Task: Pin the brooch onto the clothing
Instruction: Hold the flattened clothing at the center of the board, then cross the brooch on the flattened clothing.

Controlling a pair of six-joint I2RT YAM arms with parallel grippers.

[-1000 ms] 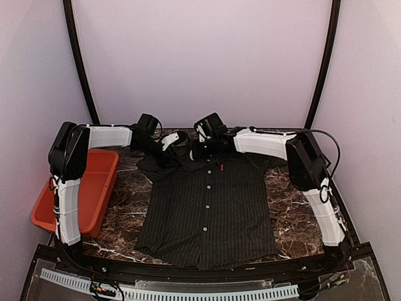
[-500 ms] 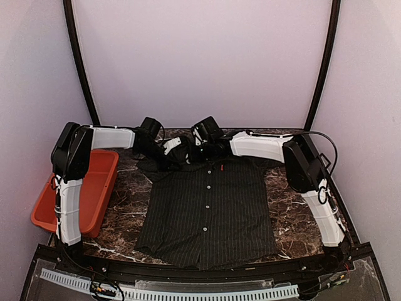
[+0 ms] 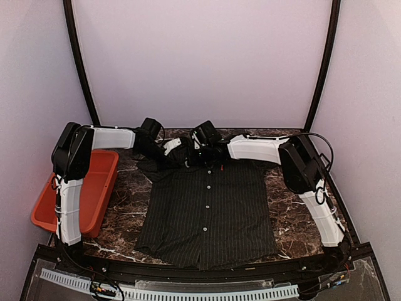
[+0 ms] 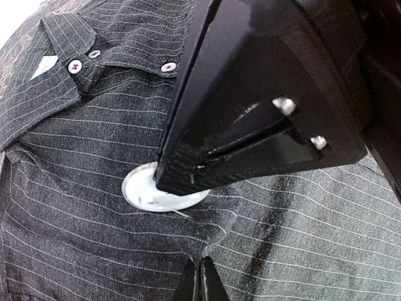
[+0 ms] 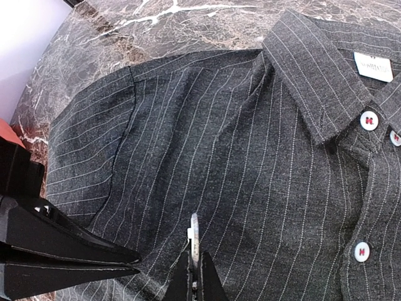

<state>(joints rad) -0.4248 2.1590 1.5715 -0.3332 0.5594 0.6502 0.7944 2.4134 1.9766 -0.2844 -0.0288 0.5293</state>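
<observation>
- The brooch (image 4: 149,191), a white round disc, sits against the shirt (image 3: 207,207) on the shoulder panel. In the left wrist view it is at about 5 o'clock from the collar buttons (image 4: 168,66).
- From above, that spot is at the garment's 11 o'clock. The shirt lies flat and buttoned in the middle of the marble tabletop (image 3: 125,188).
- The right gripper (image 5: 195,260) has its jaws narrow, clamped on the disc's rim. Its own camera shows the disc edge-on between them.
- The change is in the left gripper (image 4: 198,279). Its jaws stood partly apart a second ago and are now fully together, with the tips on the cloth at 5 o'clock of the brooch.
- Both arms have also shifted slightly in the overhead view.
- I read this as the left side bracing or pinching the fabric so the right can drive the pin. That would mean the fastening is starting, not finished.
- I cannot tell whether any cloth is actually caught between the left jaws, because only their tips show at the frame's bottom edge.
- The right gripper's black body covers the 3 o'clock side of the disc in the left wrist view, so the clasp is hidden.
- A pale sliver at the disc's 5 o'clock edge may be the pin. Whether it has pierced the cloth is unclear.
- From above, the wrists hide all but a white sliver of the brooch.
- The red tub (image 3: 94,182) sits at the shirt's 9 o'clock, and the left arm cuts off part of it.
</observation>
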